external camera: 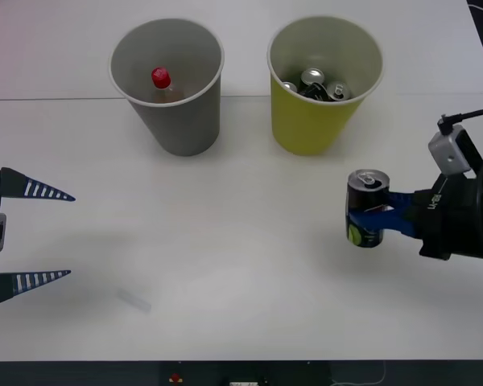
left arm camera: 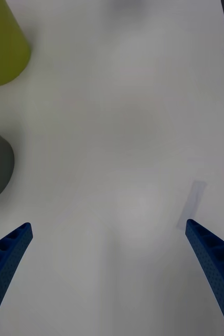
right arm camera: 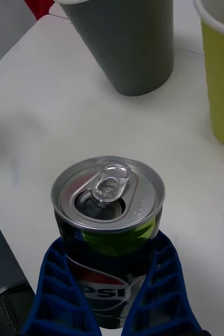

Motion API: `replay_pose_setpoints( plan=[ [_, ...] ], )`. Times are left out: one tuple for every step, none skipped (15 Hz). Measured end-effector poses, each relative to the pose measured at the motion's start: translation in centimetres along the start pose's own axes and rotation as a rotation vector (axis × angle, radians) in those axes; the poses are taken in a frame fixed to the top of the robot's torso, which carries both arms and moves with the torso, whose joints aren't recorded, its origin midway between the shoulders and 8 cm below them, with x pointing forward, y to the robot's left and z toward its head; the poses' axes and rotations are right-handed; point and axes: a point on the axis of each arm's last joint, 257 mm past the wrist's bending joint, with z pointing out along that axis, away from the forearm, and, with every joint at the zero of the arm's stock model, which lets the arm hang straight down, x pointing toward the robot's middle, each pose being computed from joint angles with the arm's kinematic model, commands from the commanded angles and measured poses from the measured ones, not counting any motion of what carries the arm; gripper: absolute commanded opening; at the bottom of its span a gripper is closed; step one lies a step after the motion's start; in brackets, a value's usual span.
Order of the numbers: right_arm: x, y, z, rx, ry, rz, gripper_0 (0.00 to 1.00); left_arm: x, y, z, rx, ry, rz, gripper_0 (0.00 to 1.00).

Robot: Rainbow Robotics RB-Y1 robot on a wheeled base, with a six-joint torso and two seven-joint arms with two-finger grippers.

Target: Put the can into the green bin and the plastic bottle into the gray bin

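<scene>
The plastic bottle [external camera: 161, 83] already stands in the gray bin [external camera: 171, 121], while the right gripper [external camera: 376, 214], jaws clenched on the can [external camera: 365, 207], has yet to reach the green bin [external camera: 310, 121].

A small drink can [right arm camera: 107, 226] has a shiny brushed-metal silver top and a glossy dark printed side. Ribbed blue plastic fingers [right arm camera: 64, 283] of the right gripper [external camera: 376, 215] look matt. The tapered gray bin [external camera: 174, 100] and yellow-green bin [external camera: 318, 100] look smooth and matt. The white table [external camera: 225, 257] is smooth with a faint sheen.
</scene>
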Motion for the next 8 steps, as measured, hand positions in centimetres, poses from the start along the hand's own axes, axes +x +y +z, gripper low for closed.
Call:
replay_pose_setpoints(
  plan=[
    [-0.5,-0.1,-1.0,0.022,0.013,0.015,0.00,0.0,0.0,0.0,0.000,0.000,0.000,1.00],
    [-1.0,-0.3,-1.7,0.033,0.018,0.015,0.00,0.0,0.0,0.0,0.000,0.000,0.000,1.00],
    [-1.5,-0.5,-2.3,0.044,0.022,0.001,0.00,0.0,0.0,0.0,0.000,0.000,0.000,1.00],
    [-2.2,-1.0,-2.9,0.058,0.025,-0.021,0.00,0.0,0.0,0.0,0.000,0.000,0.000,1.00],
    [-3.0,-1.4,-3.5,0.071,0.028,-0.043,0.00,0.0,0.0,0.0,0.000,0.000,0.000,1.00],
    [-3.9,-2.0,-4.0,0.077,0.036,-0.061,0.00,0.0,0.0,0.0,0.000,0.000,0.000,1.00],
    [-5.0,-2.7,-4.6,0.084,0.041,-0.075,0.00,0.0,0.0,0.0,0.000,0.000,0.000,1.00],
    [-5.8,-3.5,-5.0,0.089,0.049,-0.084,0.00,0.0,0.0,0.0,0.000,0.000,0.000,1.00]
  ],
)
